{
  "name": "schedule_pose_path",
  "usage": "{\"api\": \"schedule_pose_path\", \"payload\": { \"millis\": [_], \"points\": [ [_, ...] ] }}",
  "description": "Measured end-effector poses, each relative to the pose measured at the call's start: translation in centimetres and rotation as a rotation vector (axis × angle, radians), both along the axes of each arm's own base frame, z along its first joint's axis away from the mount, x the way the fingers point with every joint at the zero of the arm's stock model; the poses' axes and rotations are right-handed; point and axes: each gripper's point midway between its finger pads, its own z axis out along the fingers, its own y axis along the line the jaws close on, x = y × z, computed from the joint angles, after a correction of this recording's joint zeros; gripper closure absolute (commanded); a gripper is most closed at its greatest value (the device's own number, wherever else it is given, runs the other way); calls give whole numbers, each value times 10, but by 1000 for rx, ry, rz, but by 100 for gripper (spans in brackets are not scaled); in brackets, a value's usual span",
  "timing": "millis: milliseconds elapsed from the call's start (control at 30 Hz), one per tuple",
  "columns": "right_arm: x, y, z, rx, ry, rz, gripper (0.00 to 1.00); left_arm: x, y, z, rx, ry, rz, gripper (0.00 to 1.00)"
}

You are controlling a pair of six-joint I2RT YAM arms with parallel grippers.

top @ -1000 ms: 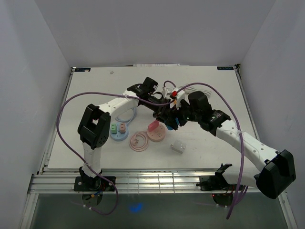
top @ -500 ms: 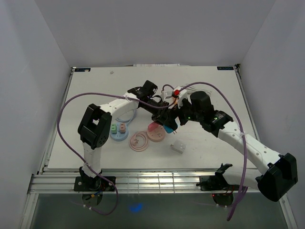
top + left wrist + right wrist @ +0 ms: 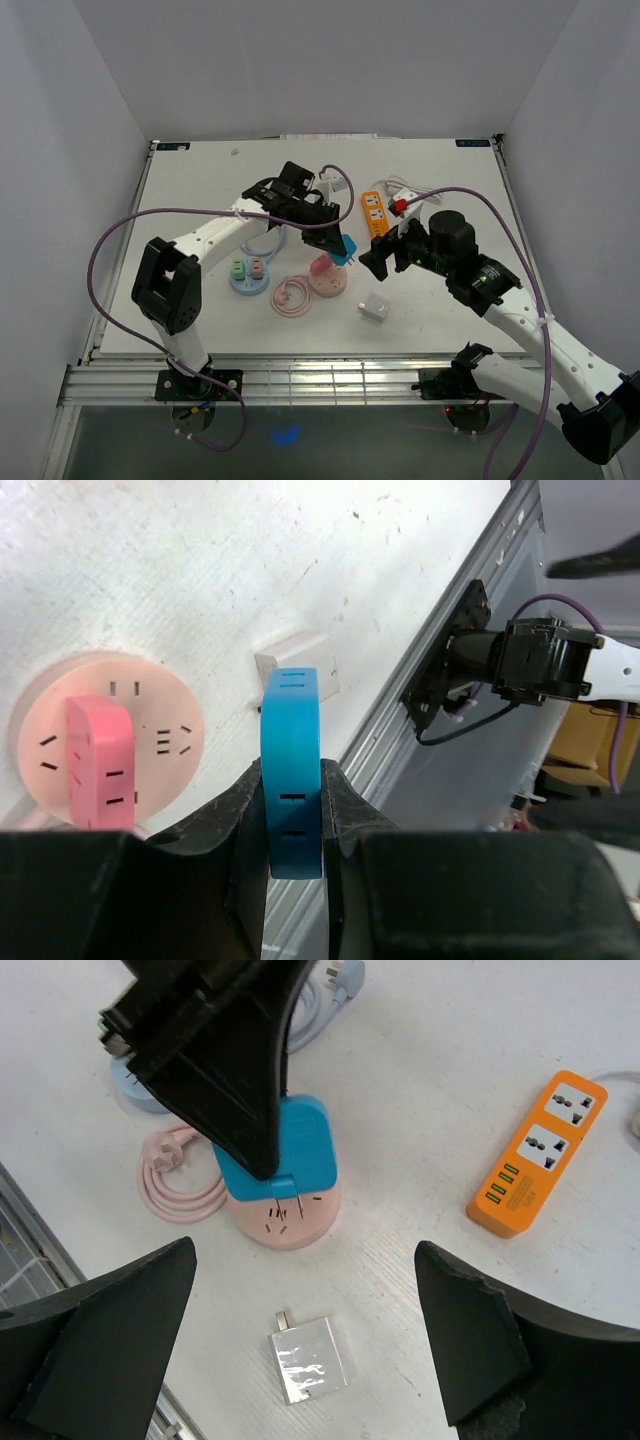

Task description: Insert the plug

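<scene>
Over the pink round socket near the middle of the counter, the blue plug is now pinched by the left fingers alone, the right fingers having let go and drawn back wide open, so the handover looks done and insertion comes next.

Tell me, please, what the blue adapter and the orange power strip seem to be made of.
The blue adapter looks like moulded plastic with a matte finish: even colour, rounded edges, cleanly cut slots. The orange power strip is probably hard plastic too, smooth, judging by its uniform orange shell and crisp socket holes.
</scene>
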Motion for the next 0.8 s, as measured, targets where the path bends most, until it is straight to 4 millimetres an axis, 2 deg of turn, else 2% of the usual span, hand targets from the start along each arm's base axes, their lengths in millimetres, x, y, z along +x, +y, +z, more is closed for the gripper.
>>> {"api": "schedule_pose_path", "payload": {
  "millis": [133,233,500,700,800],
  "points": [
    [0,-6,-9,6,10,-36,6,2,8,17,-13,-110,28,100],
    [0,-12,-21,4,28,-70,8,3,13,22,-16,-171,31,100],
    [4,-26,-42,49,51,-189,9,-4,31,1,99,-315,24,100],
    [12,-33,-61,63,99,-282,9,-7,33,10,147,-453,36,100],
    [19,-39,-73,54,133,-340,9,-7,33,3,179,-499,42,100]
  ]
}}
